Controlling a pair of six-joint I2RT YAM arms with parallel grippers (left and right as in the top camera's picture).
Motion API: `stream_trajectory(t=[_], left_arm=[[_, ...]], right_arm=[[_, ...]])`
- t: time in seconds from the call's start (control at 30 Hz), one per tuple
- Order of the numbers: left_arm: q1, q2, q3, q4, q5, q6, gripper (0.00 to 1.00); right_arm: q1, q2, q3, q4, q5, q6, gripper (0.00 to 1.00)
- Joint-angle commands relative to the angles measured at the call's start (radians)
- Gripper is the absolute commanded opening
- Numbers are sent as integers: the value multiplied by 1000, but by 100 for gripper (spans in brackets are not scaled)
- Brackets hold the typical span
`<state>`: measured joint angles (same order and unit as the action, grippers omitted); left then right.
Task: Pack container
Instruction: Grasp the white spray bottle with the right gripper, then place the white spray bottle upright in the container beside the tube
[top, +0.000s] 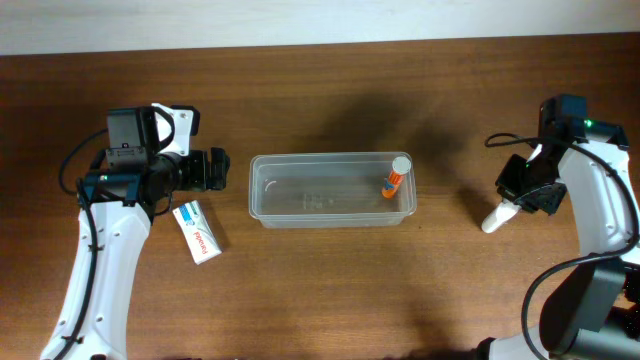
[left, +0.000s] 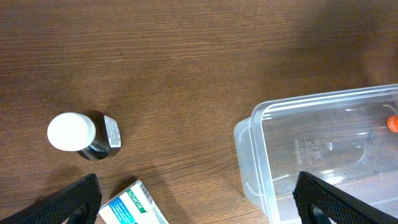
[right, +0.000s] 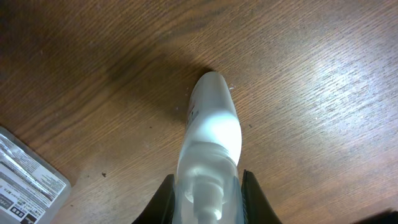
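One orange bottle (top: 395, 178) lies at the right end of the container (top: 330, 188), which sits mid-frame in the overhead view, open side up, its long axis running left to right. Your right gripper (top: 515, 203) is clamped on a white bottle (top: 496, 216), nose down toward the table (top: 320, 290) at the right of the frame, so this looks like the pick. Next, lift it clear, carry it left and release over the container's bare middle. Your left gripper (left: 196, 196) stands wide apart near a dark bottle (left: 81, 135) and a box (left: 134, 210).
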<state>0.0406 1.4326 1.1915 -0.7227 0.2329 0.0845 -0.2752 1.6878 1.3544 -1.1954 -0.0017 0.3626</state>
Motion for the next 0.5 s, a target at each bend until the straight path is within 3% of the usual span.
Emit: stream_trajectory(t=[0.0,0.23,0.47], left_arm=[[3,-1,22,0,14,-9,99],[3,-1,22,6,14,-9,100],[3,-1,22,7,14,-9,99]], right_arm=[[-5,-6,17,-13,12,-48,4],[64,-60,177,-127,5,-115,4],[327,-169,402,-256,1,-159,4]])
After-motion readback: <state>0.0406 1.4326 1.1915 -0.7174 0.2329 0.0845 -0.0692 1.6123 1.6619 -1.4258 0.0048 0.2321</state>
